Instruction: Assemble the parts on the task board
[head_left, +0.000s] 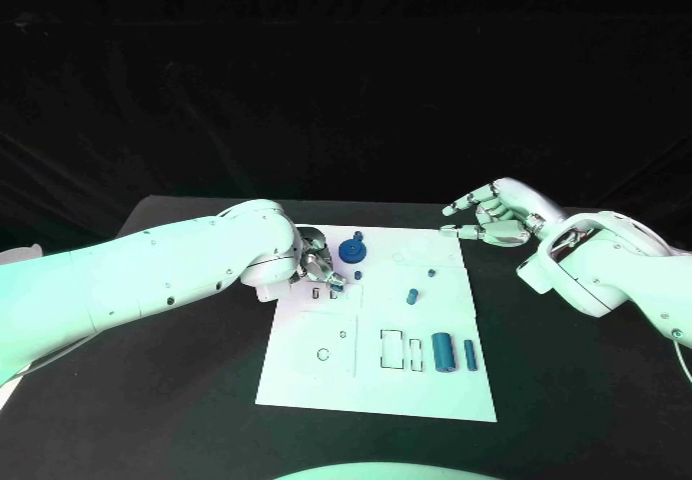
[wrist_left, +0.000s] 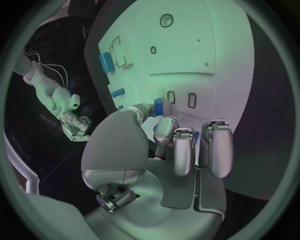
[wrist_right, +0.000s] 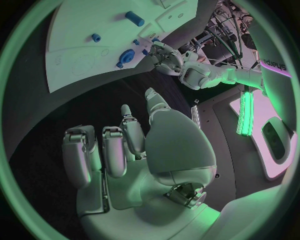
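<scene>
Head view has the white board (head_left: 378, 370) sitting mid-desk (head_left: 188, 380), and the left hand (head_left: 319, 262) is down at the board's far left corner, right beside the blue gear-looking piece (head_left: 356, 250) standing there. From the left wrist view its fingers (wrist_left: 181, 145) are curled in around a small blue part (wrist_left: 158, 106) pinched at the tips, so I'd call that hand gripping a part, though most of the part is hidden.

Right hand (head_left: 495, 215) hovers just off the board's far right corner, fingers loosely curled with nothing in them that I can see.

Other parts on the board: a small blue peg (head_left: 413, 296) near the middle, and two blue cylinders (head_left: 444, 353) lying toward the near right corner, next to the outlined slots.

What could go wrong, as I see it: the pinch looks shallow, so the part could twist or pop out as it's pushed into a slot. The hand is also crowding the gear piece, so a sloppy move could knock it. And the board isn't visibly clamped, so pressing at a corner might slide it.
</scene>
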